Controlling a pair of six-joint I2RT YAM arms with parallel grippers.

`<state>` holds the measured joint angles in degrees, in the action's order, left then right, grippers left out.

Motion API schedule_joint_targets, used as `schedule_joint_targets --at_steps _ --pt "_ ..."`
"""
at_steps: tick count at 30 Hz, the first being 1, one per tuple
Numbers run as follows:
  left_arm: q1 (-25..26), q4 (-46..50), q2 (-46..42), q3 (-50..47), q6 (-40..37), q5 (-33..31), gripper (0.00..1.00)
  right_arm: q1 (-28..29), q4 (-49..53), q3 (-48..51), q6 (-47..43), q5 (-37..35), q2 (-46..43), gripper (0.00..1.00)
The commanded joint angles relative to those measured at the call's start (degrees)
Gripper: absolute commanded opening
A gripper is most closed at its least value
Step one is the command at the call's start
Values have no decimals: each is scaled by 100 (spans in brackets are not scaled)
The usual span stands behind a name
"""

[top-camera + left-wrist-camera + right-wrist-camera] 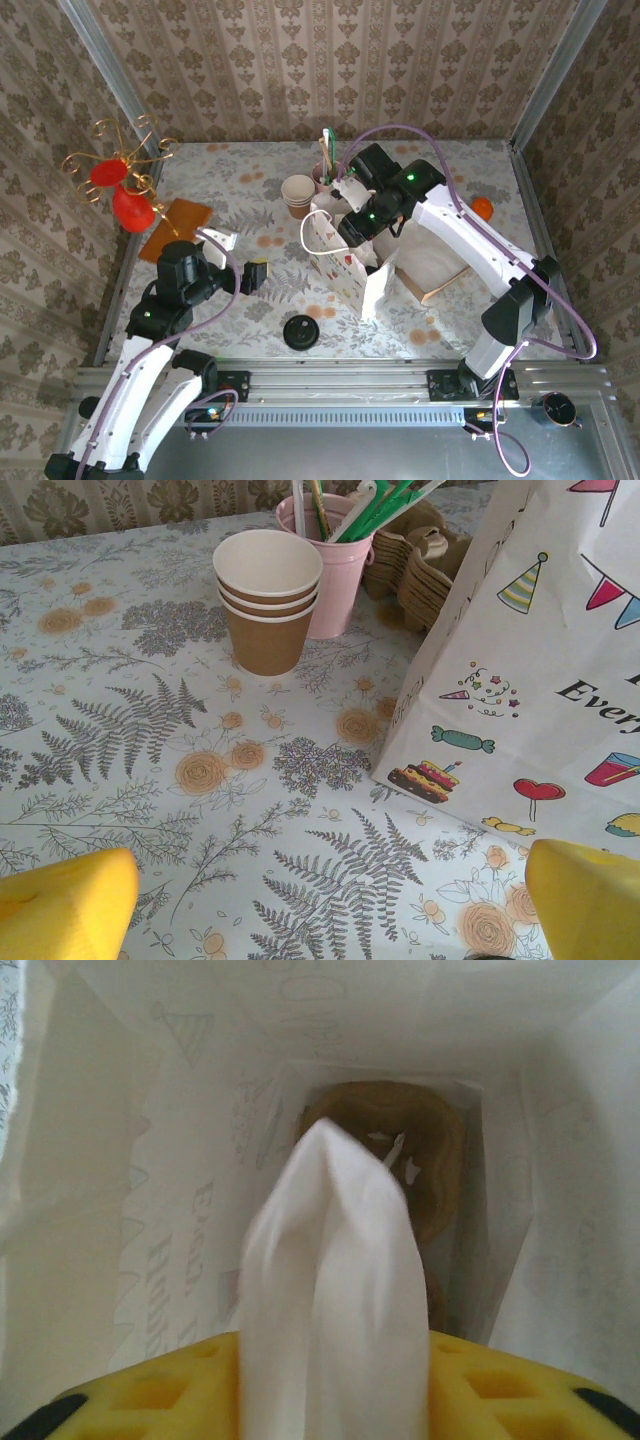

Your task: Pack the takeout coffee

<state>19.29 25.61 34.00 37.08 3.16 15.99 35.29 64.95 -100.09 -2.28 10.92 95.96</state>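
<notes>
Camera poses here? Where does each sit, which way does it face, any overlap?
Top external: above and behind the arms, looking down on the table; both arms show, left fingers, right arm over the white paper bag.
Left wrist: low, facing across the table at stacked paper cups, pink bucket and the bag's printed side; left fingers at the bottom corners.
Right wrist: pointing down inside the bag; right fingers flank a white napkin.
Shared: bag in all three; cups and bucket in top and left wrist.

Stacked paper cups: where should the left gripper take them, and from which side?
The stacked paper cups stand upright, with the pink bucket crowding their far right. Likely grip across the bottom cup's brown wall, below the rims, coming in level from the near, unobstructed side.
</notes>
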Motion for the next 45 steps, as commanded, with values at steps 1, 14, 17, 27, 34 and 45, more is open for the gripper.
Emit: schedule_joint_targets --at_steps 1,14,17,27,34,45 --pt "-46 23 -51 -73 -92 -12 100 -29 159 -36 32 -45 -72 49" --pt "-48 6 -58 -70 -102 14 100 -70 161 -177 79 -19 -319 57" --pt "-41 -4 -125 -78 -114 87 100 -134 73 -90 87 80 -387 58" --pt "-40 -274 -322 -201 -137 775 100 -204 -670 391 134 286 -858 58" --pt "-48 -320 -300 -245 -125 705 100 -327 -1234 739 26 169 -1289 60" --pt "-23 -341 45 -245 -36 923 100 -433 -2563 1520 77 85 -2072 63"
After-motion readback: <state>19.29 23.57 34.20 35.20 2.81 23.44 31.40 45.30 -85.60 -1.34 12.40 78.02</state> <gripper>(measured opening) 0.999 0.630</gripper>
